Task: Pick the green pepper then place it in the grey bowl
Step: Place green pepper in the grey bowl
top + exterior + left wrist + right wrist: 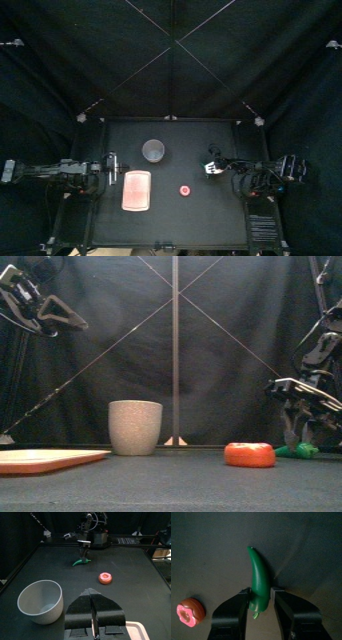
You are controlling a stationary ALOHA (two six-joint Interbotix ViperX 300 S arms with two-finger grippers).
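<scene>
The tray (136,190) lies front-left, the cup (156,150) behind it, the round toy (186,190) right, the pepper (81,562) rightmost.

The top camera hangs high above, looking down and slightly backward, so the whole tabletop (201,222) sits small and far in the lower half. The front camera stands at the tabletop's front edge, level and near. Like the top one, it takes in the grey cup (134,427), pink tray (47,460) and red toy (249,454). The left wrist camera looks past the left gripper (92,596) across the tabletop toward its right edge, sharing the cup and toy. The right wrist camera peers closely down at the green pepper (259,572) between the jaws of the right gripper (260,593).
</scene>
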